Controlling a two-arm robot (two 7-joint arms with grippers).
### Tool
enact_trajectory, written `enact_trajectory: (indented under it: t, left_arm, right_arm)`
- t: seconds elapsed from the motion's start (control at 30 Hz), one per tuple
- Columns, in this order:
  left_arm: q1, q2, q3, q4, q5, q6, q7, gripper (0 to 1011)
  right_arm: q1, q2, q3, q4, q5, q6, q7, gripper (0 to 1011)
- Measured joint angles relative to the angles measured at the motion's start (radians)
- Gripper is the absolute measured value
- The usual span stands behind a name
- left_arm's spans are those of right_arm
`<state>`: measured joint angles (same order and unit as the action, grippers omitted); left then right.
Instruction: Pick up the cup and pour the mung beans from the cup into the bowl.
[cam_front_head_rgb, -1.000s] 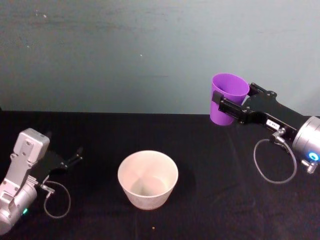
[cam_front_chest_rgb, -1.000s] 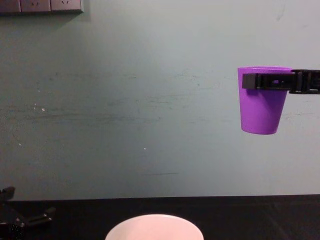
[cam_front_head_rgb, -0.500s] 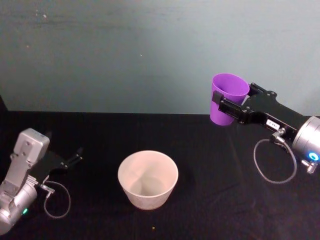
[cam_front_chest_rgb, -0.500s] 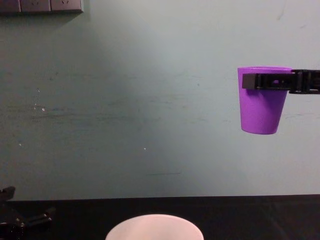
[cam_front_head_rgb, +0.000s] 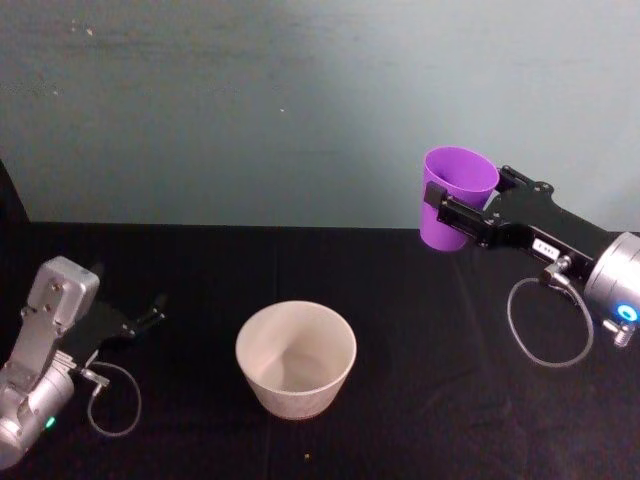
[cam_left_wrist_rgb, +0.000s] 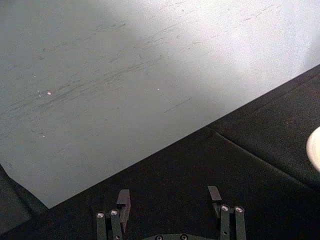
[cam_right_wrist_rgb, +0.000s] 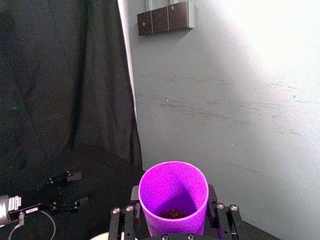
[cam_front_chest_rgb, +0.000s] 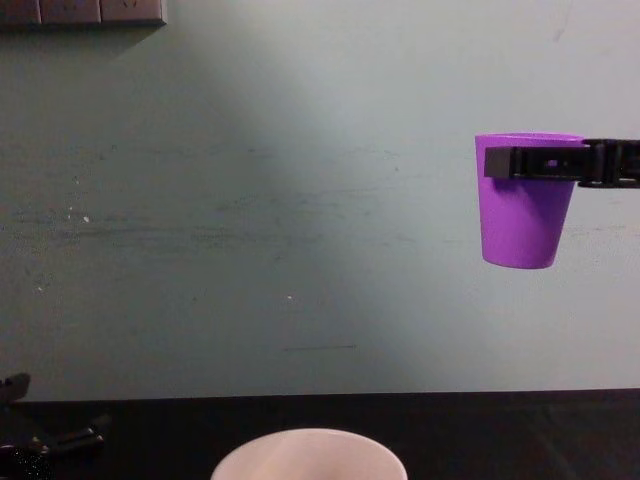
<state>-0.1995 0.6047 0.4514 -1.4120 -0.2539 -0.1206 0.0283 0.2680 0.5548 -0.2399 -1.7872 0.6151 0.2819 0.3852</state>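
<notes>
My right gripper (cam_front_head_rgb: 452, 205) is shut on the purple cup (cam_front_head_rgb: 456, 197), holding it upright high above the table, to the right of and beyond the white bowl (cam_front_head_rgb: 296, 358). In the chest view the cup (cam_front_chest_rgb: 525, 215) hangs against the wall with the right gripper (cam_front_chest_rgb: 535, 162) clamped near its rim. The right wrist view looks into the cup (cam_right_wrist_rgb: 173, 195) and shows mung beans (cam_right_wrist_rgb: 171, 214) at its bottom. The bowl's rim (cam_front_chest_rgb: 308, 452) shows at the chest view's lower edge. My left gripper (cam_front_head_rgb: 150, 315) rests open low at the left; its fingers (cam_left_wrist_rgb: 123, 200) are spread apart.
A black cloth covers the table (cam_front_head_rgb: 420, 420). One stray bean (cam_front_head_rgb: 306, 457) lies in front of the bowl. A teal wall (cam_front_head_rgb: 250, 110) stands behind, with sockets (cam_front_chest_rgb: 80, 12) high on it. A dark curtain (cam_right_wrist_rgb: 60, 90) hangs at the far left.
</notes>
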Motion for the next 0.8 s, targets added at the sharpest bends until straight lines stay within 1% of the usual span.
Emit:
enact_trajectory:
  t: [0.8]
  left_arm:
    - [0.000,0.000,0.000,0.000,0.000,0.000,0.000,1003]
  right_arm:
    - [0.000,0.000,0.000,0.000,0.000,0.000,0.000,748]
